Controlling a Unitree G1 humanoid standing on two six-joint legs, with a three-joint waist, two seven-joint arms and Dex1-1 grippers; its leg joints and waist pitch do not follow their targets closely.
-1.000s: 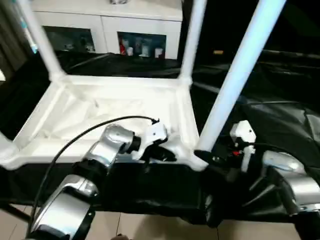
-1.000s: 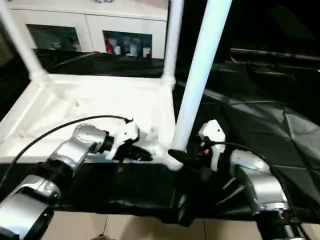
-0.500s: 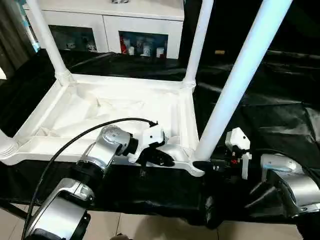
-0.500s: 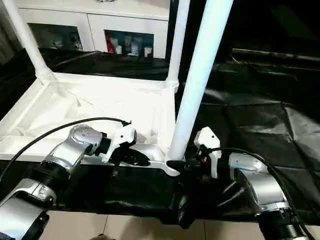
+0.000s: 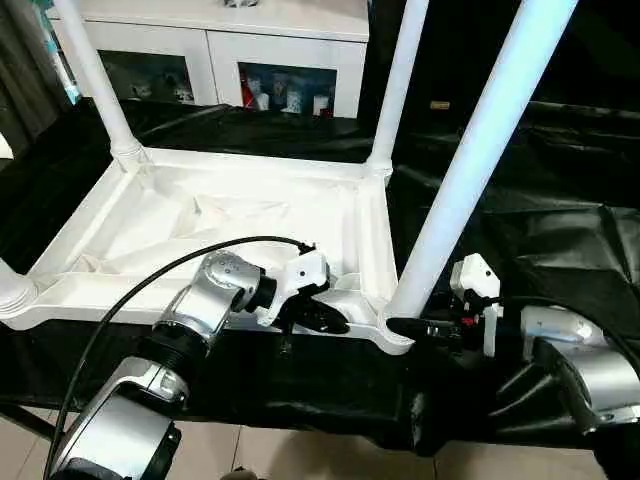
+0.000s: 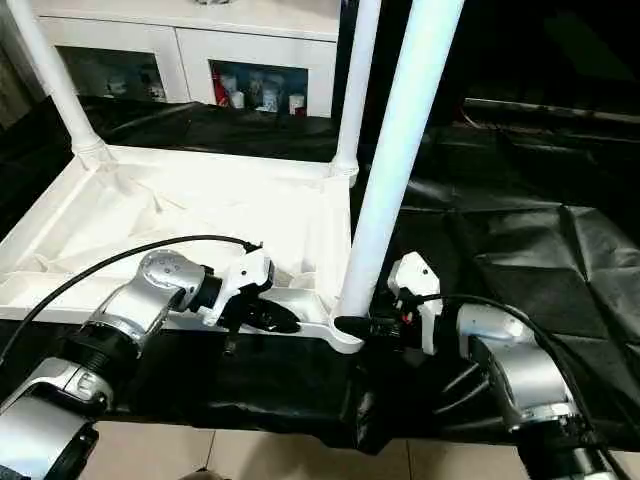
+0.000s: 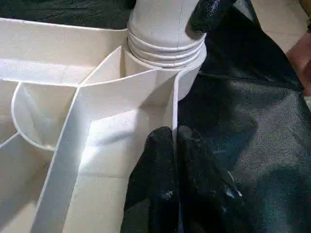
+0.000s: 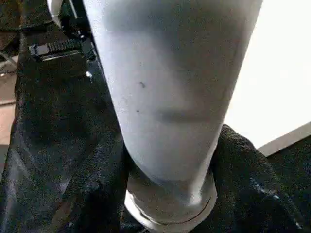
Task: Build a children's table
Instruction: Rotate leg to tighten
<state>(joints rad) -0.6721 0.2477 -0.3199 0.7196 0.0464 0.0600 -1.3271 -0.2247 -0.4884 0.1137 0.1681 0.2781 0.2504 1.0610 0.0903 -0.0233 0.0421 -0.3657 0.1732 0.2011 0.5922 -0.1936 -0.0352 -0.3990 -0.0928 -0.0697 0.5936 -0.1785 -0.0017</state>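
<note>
I am looking down at the black sheet [image 5: 560,220] that is covering the work surface, with the white glass-door cabinet [image 5: 215,50] standing at twelve o'clock beyond it. The tabletop [image 5: 210,225] is lying upside down on the sheet, filling the scene from nine o'clock to the centre, its ribbed underside facing up. Legs are standing upright in its corner sockets: the near right leg [image 5: 470,165] is rising from the socket at about five o'clock of the tabletop and leaning toward one o'clock, the far right leg [image 5: 398,85] is standing at the one o'clock corner, and the far left leg [image 5: 95,80] at the eleven o'clock corner. My left gripper [image 5: 325,320] is resting at the tabletop's near rim, at six o'clock, and I am seeing its fingers [image 7: 165,194] pressed together on the thin rim wall, pinching the tabletop. My right gripper [image 6: 355,326] is reaching in from four o'clock to the base of the near right leg; its fingers [image 8: 248,189] are sitting on either side of that leg just above the socket, touching it and gripping it.
</note>
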